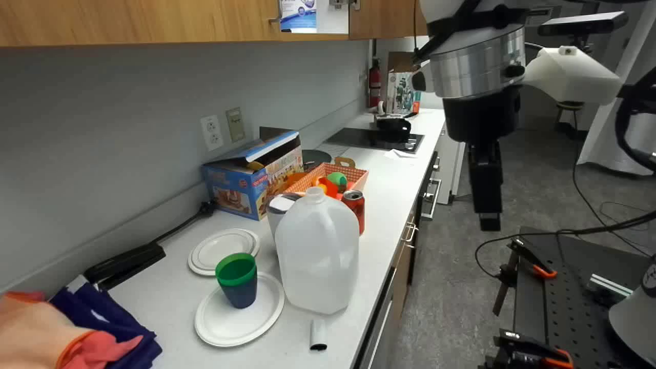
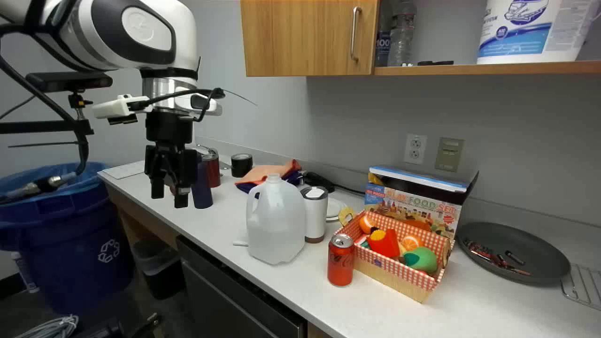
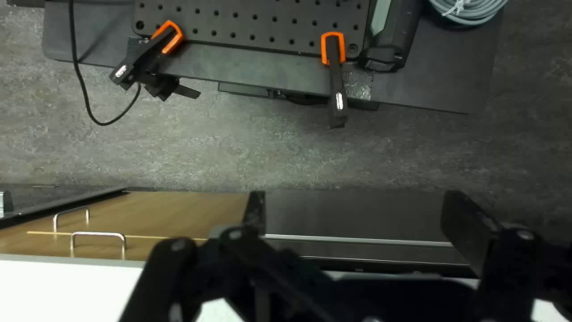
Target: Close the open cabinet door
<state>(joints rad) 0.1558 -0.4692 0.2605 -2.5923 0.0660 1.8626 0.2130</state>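
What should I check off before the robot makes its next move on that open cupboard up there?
1. Flat light-brown wood-grain cabinet door shut: not ok, it stands open.
2. Black two-fingered pincer unloaded: ok, it is open and holding nothing.
3. Pincer raised to the door: not ok, it hangs pointing down, lower than the door.
4. White-and-silver robot arm clear of the door: cannot tell, they appear very close in an exterior view.
5. Translucent plastic jug clear of the pincer: ok, apart in both exterior views.
6. White plastic bucket clear of the closing door: cannot tell how far back it sits.
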